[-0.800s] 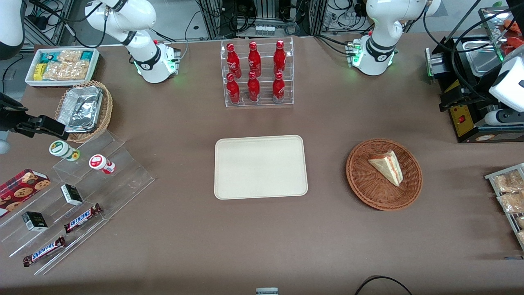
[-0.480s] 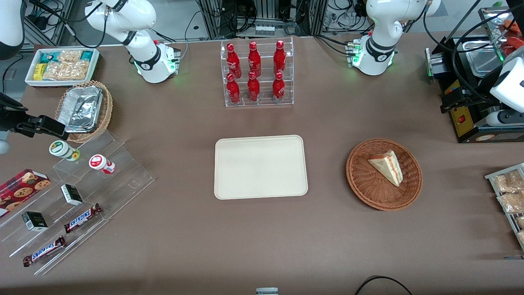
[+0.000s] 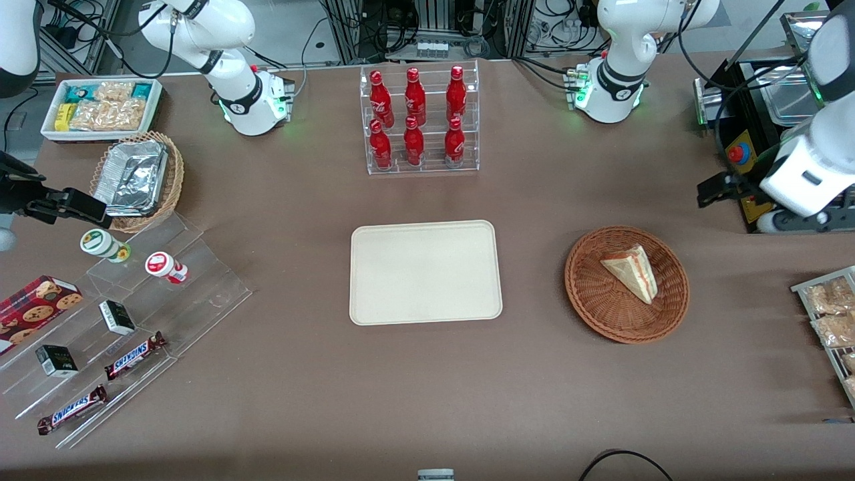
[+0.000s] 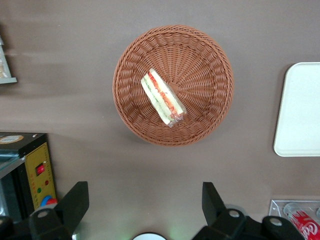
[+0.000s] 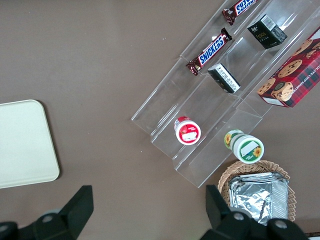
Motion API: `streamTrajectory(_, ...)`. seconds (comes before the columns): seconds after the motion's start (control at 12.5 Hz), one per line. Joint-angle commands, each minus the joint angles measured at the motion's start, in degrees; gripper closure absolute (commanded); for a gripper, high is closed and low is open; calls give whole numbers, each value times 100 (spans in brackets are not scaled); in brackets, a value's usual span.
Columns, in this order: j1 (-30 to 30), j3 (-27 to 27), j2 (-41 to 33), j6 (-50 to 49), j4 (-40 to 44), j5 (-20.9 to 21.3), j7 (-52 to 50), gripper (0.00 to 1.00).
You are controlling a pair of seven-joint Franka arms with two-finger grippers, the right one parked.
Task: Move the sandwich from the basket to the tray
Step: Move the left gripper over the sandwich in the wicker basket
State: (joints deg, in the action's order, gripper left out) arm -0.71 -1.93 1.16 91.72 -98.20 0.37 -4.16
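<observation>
Brown counter (image 3: 427,387). Cream-beige rectangular tray (image 3: 425,272) at counter centre, bare. Round reddish-brown wicker basket (image 3: 626,284) beside it, toward the working arm's end. Small triangular wrapped sandwich (image 3: 631,270), red, orange and green layers, lies in the basket, untouched. Left arm's claw (image 4: 142,200) has swung inward from the counter edge over the last second; it hangs high by the oven, short of the basket, fingers (image 4: 75,202) wide apart, holding nothing. Judgement: approach begun, descent and grasp not yet made.
</observation>
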Motion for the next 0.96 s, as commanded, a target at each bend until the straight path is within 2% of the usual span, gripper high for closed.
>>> streamTrajectory(0.0, -26, -9, -90, 783, -794, 86, 82, 0)
streamTrajectory(0.56, -26, 0, 278, 2858, -2185, 86, 56, 0)
streamTrajectory(0.88, -43, -9, 472, 3124, -2291, 86, -286, 0)
